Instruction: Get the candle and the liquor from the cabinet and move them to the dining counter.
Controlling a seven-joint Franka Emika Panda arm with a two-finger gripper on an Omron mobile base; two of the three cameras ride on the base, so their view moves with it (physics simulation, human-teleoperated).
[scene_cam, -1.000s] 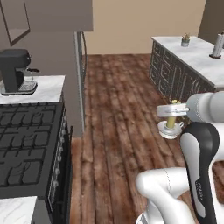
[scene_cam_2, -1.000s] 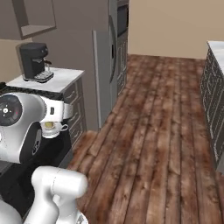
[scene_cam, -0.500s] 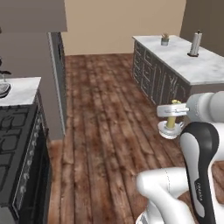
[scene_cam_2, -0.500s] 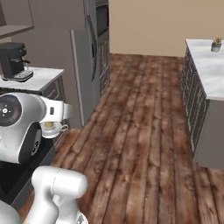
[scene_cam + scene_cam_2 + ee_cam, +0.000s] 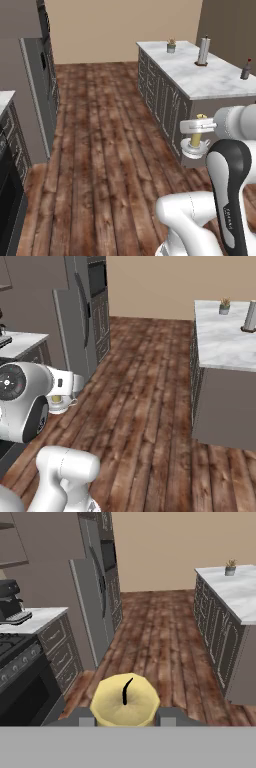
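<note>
Claw (image 5: 198, 131) grips candle (image 5: 196, 138) — dining counter (image 5: 210, 82) ahead.

Arm folded close over the base, elbow high, forearm level and carried well above the floor. Hand (image 5: 196, 131) extends sideways from the wrist, its fingers (image 5: 86, 719) closed against either side of the candle (image 5: 197, 136), which stands upright in its dish holder. In the hand view the candle's yellow top and dark wick sit directly between the finger tips.
</note>
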